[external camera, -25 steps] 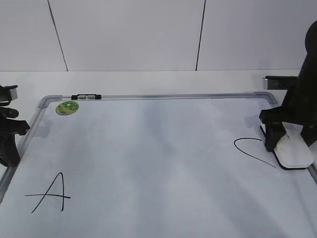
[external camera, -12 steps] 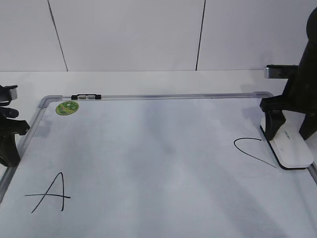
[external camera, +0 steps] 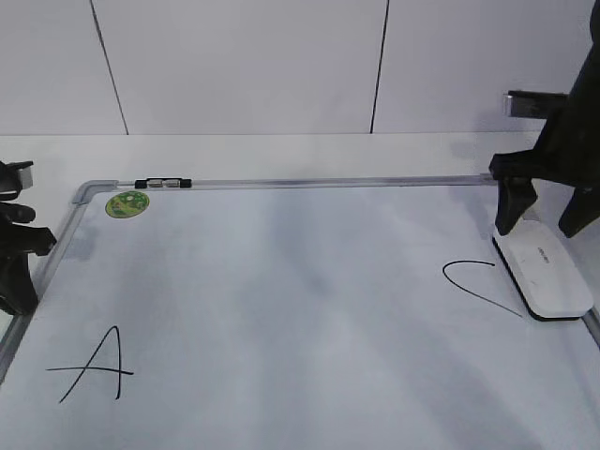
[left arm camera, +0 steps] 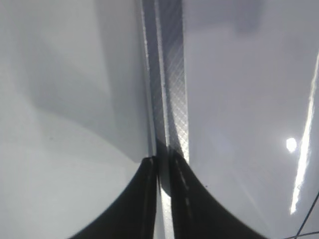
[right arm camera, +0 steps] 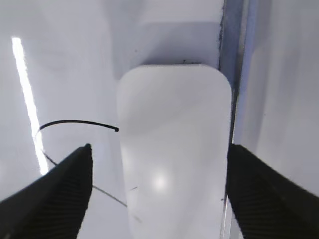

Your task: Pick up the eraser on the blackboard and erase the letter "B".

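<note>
My right fingers [external camera: 546,217] spread wide above a white rounded-rectangular plastic eraser [external camera: 546,272] on a whiteboard.

The eraser lies flat at the right edge of the large white dry-erase board with grey metal frame [external camera: 281,183], touching nothing of mine, beside a black handwritten C [external camera: 478,281]. My left fingers [left arm camera: 162,199] sit nearly together over the frame's left edge, holding nothing.

Eraser [external camera: 545,270] lies on blackboard's [external camera: 281,281] right edge.

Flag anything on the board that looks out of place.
The eraser lies just beside the C, hiding none of the stroke. No B shows between the A and that letter. Nothing looks damaged.
</note>
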